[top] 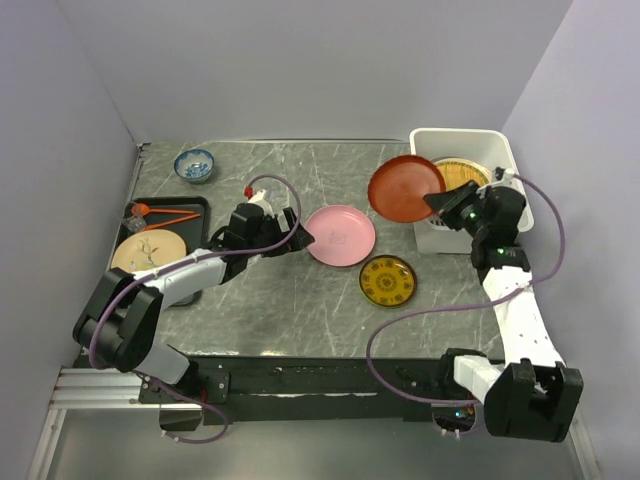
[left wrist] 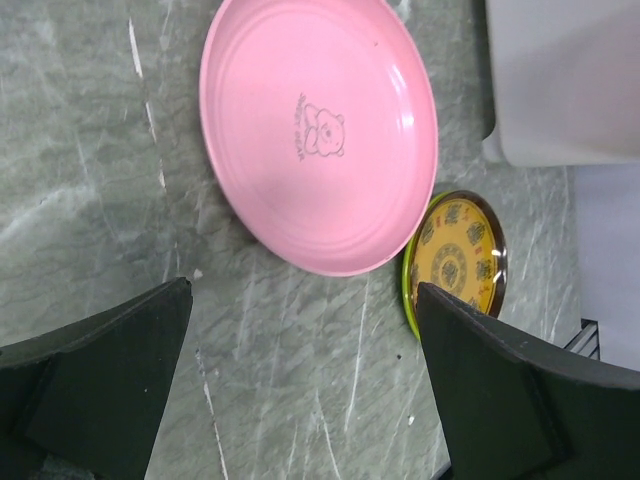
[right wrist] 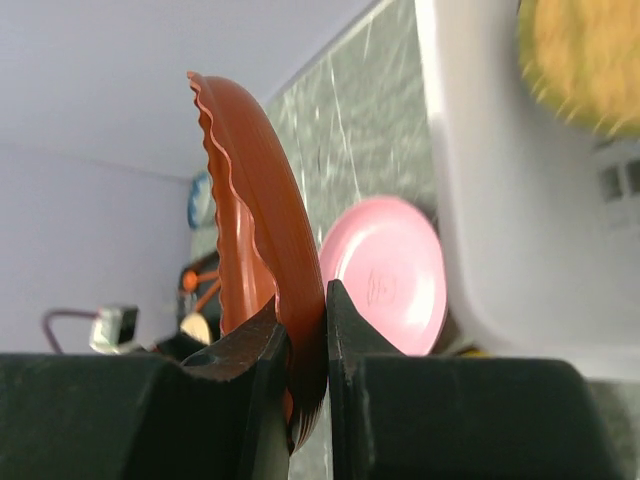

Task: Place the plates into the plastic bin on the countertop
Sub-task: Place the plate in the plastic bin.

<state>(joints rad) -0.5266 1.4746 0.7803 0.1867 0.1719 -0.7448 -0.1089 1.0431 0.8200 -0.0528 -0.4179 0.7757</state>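
My right gripper [top: 441, 202] is shut on the rim of a red-orange plate [top: 403, 187], held in the air by the left wall of the white plastic bin [top: 476, 141]; in the right wrist view the plate [right wrist: 262, 250] stands on edge between my fingers. A yellow plate [top: 458, 174] lies in the bin. A pink plate [top: 340, 235] and a small yellow-patterned plate [top: 388, 281] lie on the countertop [top: 290, 300]. My left gripper [top: 303, 238] is open just left of the pink plate [left wrist: 318, 130]. A cream plate [top: 147, 251] lies on the black tray at the left.
A small blue-and-white bowl [top: 194, 164] sits at the back left. The black tray [top: 198, 210] also holds orange utensils [top: 165, 216]. Walls close in the counter on three sides.
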